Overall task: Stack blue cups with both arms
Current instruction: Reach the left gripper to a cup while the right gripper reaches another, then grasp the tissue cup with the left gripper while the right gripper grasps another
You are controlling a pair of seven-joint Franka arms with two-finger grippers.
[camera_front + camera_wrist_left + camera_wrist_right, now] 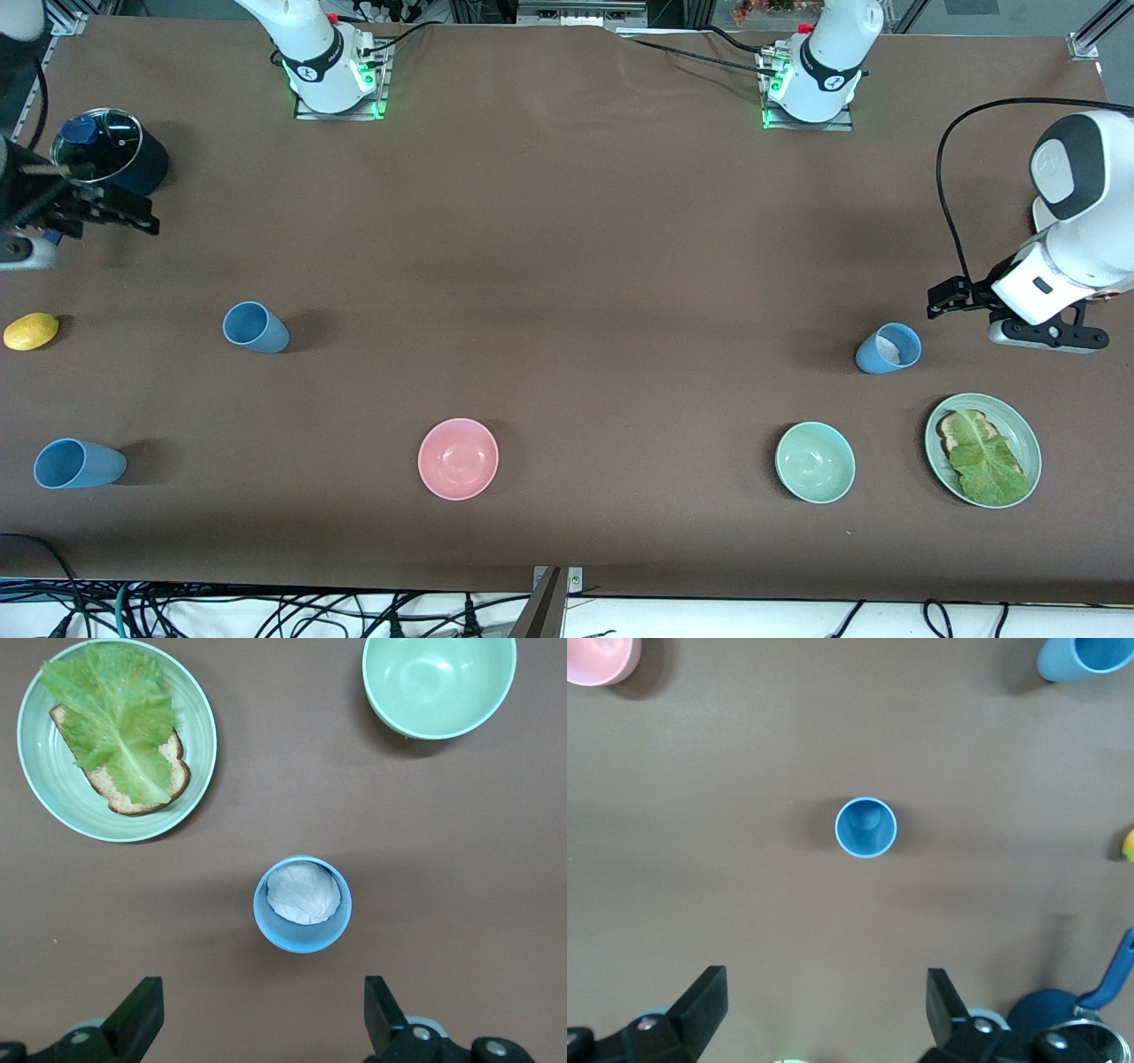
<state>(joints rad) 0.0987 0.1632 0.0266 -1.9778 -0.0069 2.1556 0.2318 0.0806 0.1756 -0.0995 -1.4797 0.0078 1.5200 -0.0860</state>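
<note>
The left gripper (257, 1023), fingers apart, hovered with the upright white-filled blue cup (302, 904) near the middle of its wrist view. The right gripper (824, 1023), likewise apart, faced another upright cup (866, 827) near the middle of its view.

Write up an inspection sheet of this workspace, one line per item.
Surface: brown table, flat.
Job's things: three blue cups, apart, unstacked; one holds something white.
Clutter: pink bowl, green bowl, plate with bread and lettuce, lemon, lidded saucepan.
Grippers: left gripper open over its cup; right gripper open over another.
Cables: black cable on left arm; a tangle below the table edge.
Surroundings: metal frame at corners.
</note>
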